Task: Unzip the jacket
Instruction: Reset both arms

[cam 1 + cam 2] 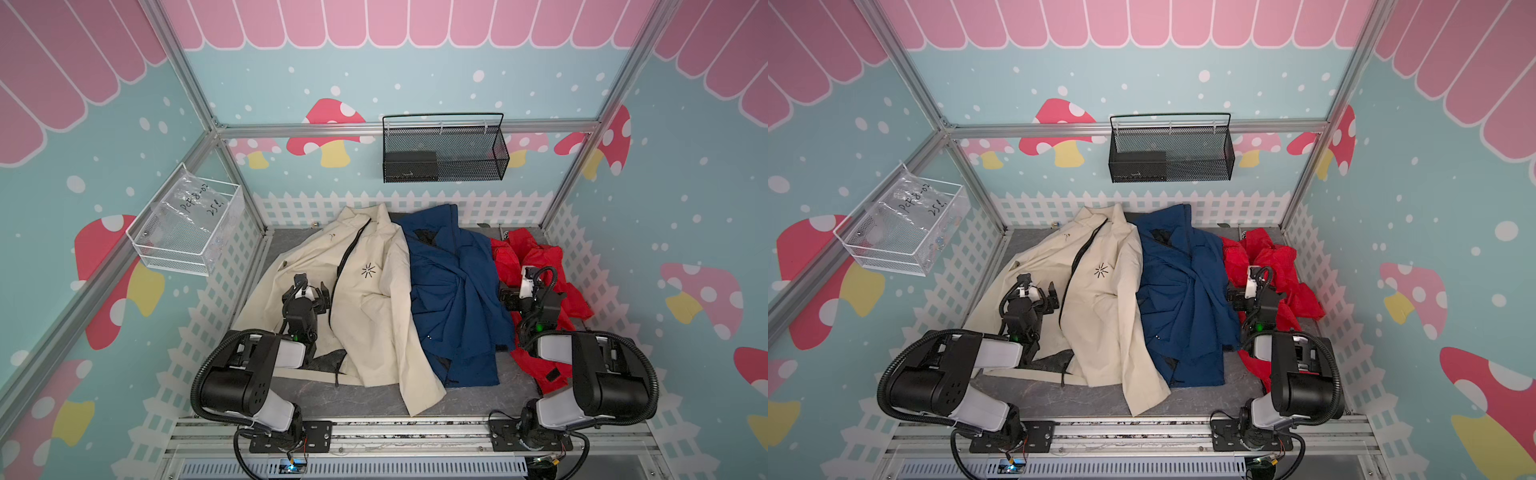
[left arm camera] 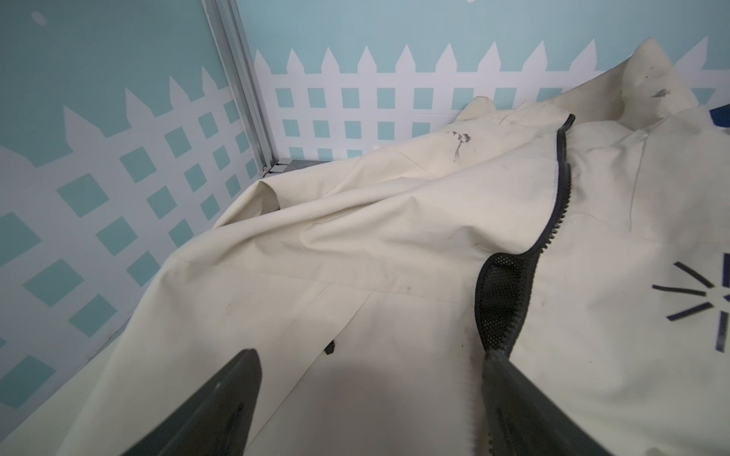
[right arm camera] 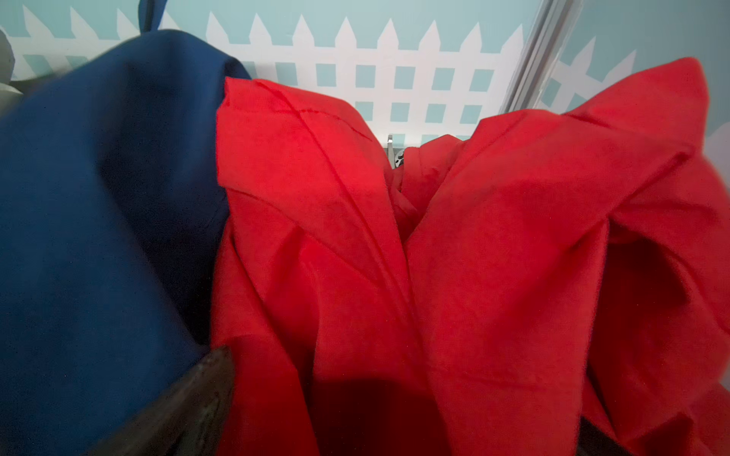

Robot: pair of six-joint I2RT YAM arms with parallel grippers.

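Three jackets lie side by side on the grey table. The cream jacket (image 1: pixel 374 307) (image 1: pixel 1104 307) is on the left, and its black zipper (image 1: pixel 347 257) (image 2: pixel 563 189) runs down from the collar. In the left wrist view the zipper line gapes low down, showing black mesh lining (image 2: pixel 499 304); I see no slider. My left gripper (image 1: pixel 311 291) (image 1: pixel 1042 295) (image 2: pixel 371 357) hovers open over the cream panel just left of the zipper, with one finger (image 2: pixel 513 398) at the gap's edge. My right gripper (image 1: pixel 531 293) (image 3: pixel 395 402) is open over the red jacket (image 1: pixel 540 257) (image 3: pixel 493 237), holding nothing.
The blue jacket (image 1: pixel 453 291) (image 3: pixel 98 237) lies between the cream and red ones, overlapping both. On the back wall hangs a black mesh basket (image 1: pixel 444 153), and on the left wall a white wire basket (image 1: pixel 187 224). Bare table (image 1: pixel 365 399) shows at the front.
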